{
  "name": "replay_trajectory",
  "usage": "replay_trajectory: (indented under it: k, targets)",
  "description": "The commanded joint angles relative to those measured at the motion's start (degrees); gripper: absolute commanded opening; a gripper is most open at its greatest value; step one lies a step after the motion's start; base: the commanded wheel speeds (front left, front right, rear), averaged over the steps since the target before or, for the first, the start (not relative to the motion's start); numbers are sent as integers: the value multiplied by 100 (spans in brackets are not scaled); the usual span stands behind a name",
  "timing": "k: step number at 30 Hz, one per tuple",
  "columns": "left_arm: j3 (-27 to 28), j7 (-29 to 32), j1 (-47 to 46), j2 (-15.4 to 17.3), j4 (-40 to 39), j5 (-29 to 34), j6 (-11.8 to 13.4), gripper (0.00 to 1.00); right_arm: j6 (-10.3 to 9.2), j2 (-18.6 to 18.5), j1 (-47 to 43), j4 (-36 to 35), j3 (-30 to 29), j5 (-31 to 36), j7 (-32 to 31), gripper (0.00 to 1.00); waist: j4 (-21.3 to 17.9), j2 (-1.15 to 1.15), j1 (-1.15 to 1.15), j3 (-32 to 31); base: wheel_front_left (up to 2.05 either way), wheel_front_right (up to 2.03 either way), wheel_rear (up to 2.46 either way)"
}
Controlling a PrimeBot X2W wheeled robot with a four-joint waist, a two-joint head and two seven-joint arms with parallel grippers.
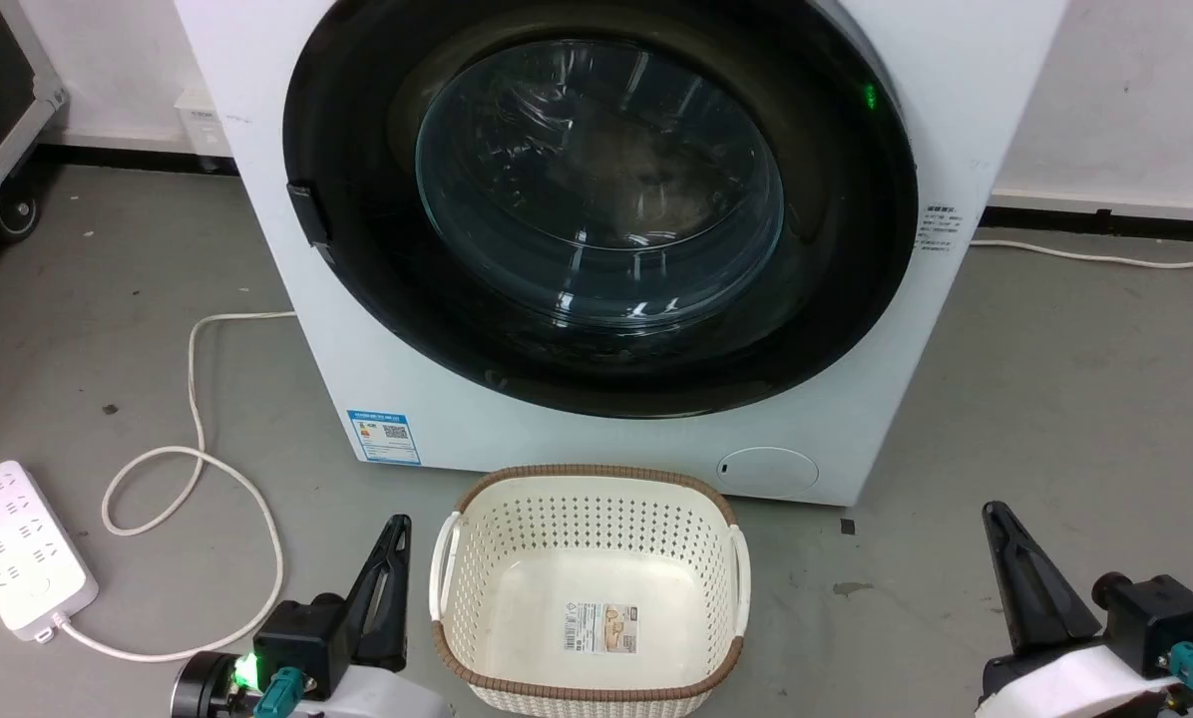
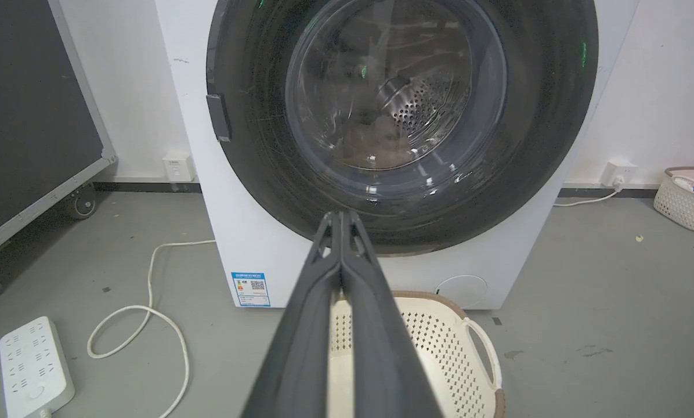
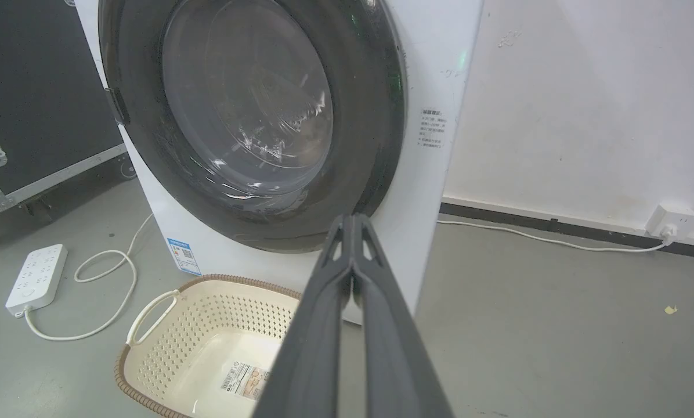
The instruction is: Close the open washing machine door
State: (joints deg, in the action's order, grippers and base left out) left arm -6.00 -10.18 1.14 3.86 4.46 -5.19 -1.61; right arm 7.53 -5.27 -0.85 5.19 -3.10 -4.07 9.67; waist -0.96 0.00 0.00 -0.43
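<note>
Head view has the large round black-rimmed glass washing machine door (image 1: 596, 199) lying flat against the white boxy washing machine (image 1: 596, 444). Left gripper (image 2: 341, 216) and right gripper (image 3: 353, 219) hover low before it, jaws pressed together, empty. Any confirming push should land squarely on the rim.

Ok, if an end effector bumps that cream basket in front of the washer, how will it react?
The basket looks like thin perforated plastic and is empty, so probably light; it would likely slide on the smooth floor. Its wide flat base suggests it won't tip easily. The thin walls may flex.
</note>
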Motion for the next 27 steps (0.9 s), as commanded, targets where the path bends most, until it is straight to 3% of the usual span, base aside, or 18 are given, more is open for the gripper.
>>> replay_trajectory:
  k: [1,27]
  targets:
    - [38,32,-35,-25,-36,42,29,0,-1,42,25,-44,19,33,-28,0,2,0,0,1,0,0,0]
    - [212,337,-60,-48,-162,190,70,0,-2,103,44,-191,109,148,-318,0,31,0,0,14,0,0,0]
